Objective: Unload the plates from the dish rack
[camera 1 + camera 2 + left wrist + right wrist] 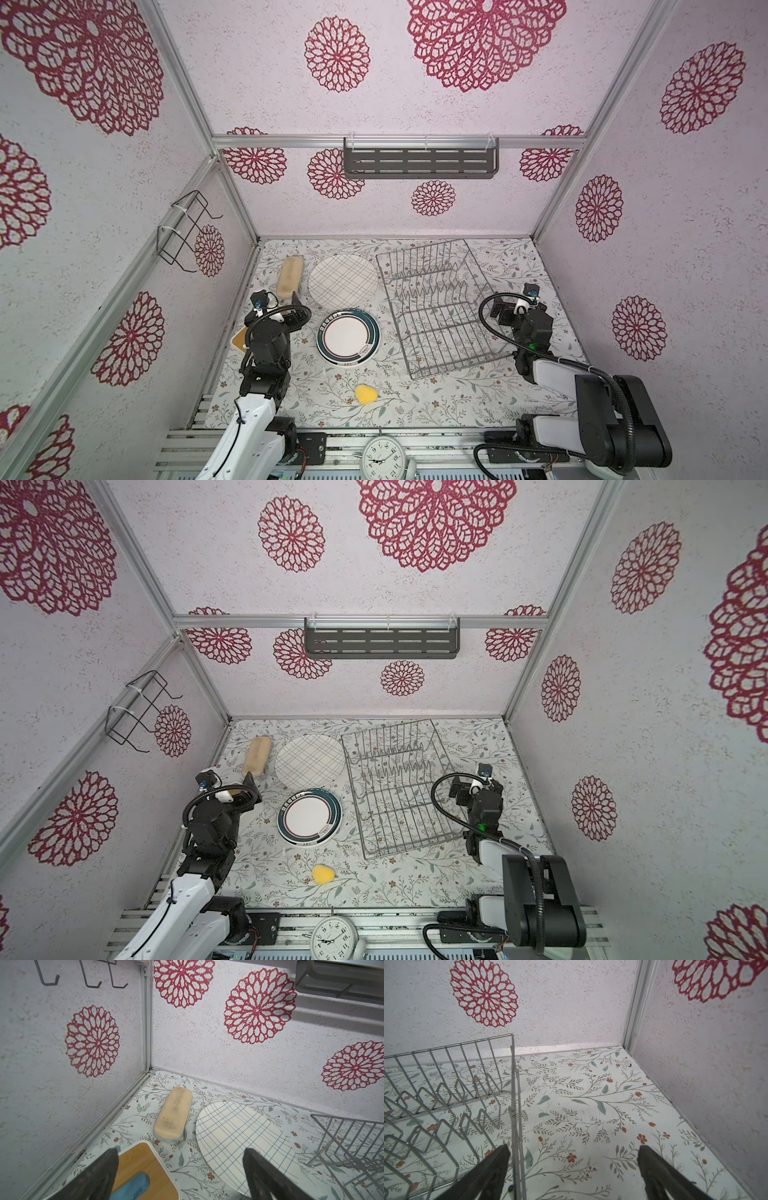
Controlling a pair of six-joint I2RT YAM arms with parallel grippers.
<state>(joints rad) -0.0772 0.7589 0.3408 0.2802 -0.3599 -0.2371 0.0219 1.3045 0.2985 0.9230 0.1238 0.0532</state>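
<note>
- While both arms are hovering at the sides of the table (415, 399), the dish rack (436, 307) is sitting nearest the right gripper (573, 1147), whose jaws are standing wide apart and empty, with the rack's side rim showing between them.
- No plate is standing in it: the grid-lined plate (343, 279) and the green-rimmed plates (348, 337), seemingly stacked, are lying flat on the table, left of the rack.
- The left gripper (180, 1153) is also gaping empty just beside those plates, making it the nearer arm.
- Unloading is looking finished, by my judgement.
</note>
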